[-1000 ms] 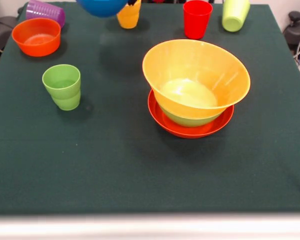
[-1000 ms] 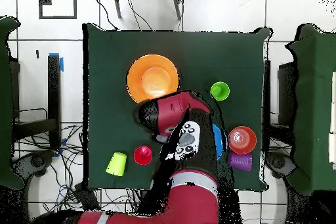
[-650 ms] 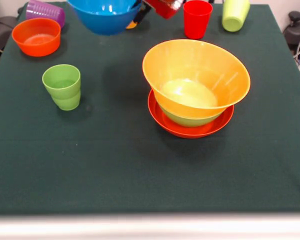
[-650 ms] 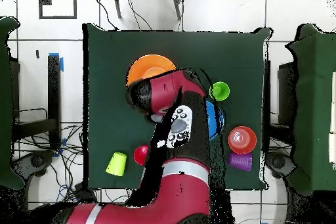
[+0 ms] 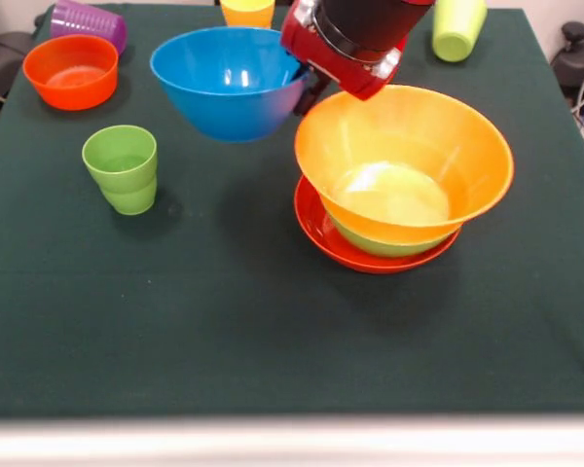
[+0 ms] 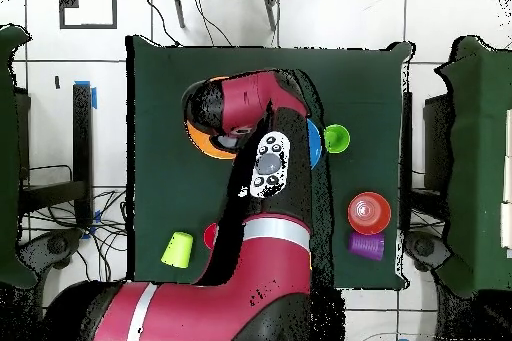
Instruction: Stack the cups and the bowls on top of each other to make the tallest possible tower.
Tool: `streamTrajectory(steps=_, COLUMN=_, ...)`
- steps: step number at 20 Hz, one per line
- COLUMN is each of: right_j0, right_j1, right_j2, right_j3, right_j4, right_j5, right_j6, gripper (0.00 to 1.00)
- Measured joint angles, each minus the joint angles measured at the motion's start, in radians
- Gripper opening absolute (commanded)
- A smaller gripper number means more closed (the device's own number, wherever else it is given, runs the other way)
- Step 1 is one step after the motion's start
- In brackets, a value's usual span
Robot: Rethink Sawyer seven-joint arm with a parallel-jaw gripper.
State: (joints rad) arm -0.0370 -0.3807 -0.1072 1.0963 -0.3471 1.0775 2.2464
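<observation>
Currently I count five bowls. The blue bowl (image 5: pixel 229 83) hangs clear of the cloth, level and mouth up, and casts a shadow beneath it. The gripper (image 5: pixel 307 86) is clamped on its rim on the side next to the stack. Three bowls are nested in the tower (image 5: pixel 389 185): the wide red-orange bowl (image 5: pixel 323 233) at the bottom, the green bowl (image 5: pixel 384 239) in it, and the large orange-yellow bowl (image 5: pixel 404 146) on top, tilted slightly. The blue bowl is just beside the rim of the orange-yellow bowl, not over it. The small orange bowl (image 5: pixel 70 70) stands alone at a table corner.

I count five cups:
- One light green cup (image 5: pixel 122 167), upright, near the small orange bowl.
- One purple cup (image 5: pixel 88 19), on its side, just behind the small orange bowl.
- One yellow cup (image 5: pixel 247 12), upright at the far edge.
- A second light green cup (image 5: pixel 457 27), at the far corner.
- One red cup (image 6: pixel 210 235), seen from overhead only as a sliver beside the arm (image 6: pixel 265 172).

All of this rests on a table (image 5: pixel 273 341) covered with dark green cloth. From overhead, the floor (image 6: pixel 440 17) is white tile with loose cables (image 6: pixel 60 247), and further green surfaces show at both side edges.
</observation>
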Motion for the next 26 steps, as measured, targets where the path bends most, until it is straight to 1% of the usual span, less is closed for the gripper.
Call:
streamTrajectory(steps=3, right_j0=0.0, right_j1=-0.003, right_j2=-0.001, right_j3=0.002, right_j4=0.051, right_j5=0.0, right_j6=0.0, gripper=0.0)
streamTrajectory(steps=8, right_j0=0.0, right_j1=-0.02, right_j2=-0.001, right_j3=0.018, right_j4=0.098, right_j5=0.0, right_j6=0.0, gripper=0.0)
streamTrajectory(steps=13, right_j0=0.004, right_j1=-0.064, right_j2=-0.003, right_j3=0.07, right_j4=0.151, right_j5=0.0, right_j6=0.0, gripper=0.0)
streamTrajectory(steps=20, right_j0=0.02, right_j1=-0.122, right_j2=-0.014, right_j3=0.135, right_j4=0.158, right_j5=0.0, right_j6=0.0, gripper=0.0)
streamTrajectory(steps=26, right_j0=0.025, right_j1=-0.186, right_j2=-0.021, right_j3=0.235, right_j4=0.158, right_j5=-0.02, right_j6=0.0, gripper=0.0)
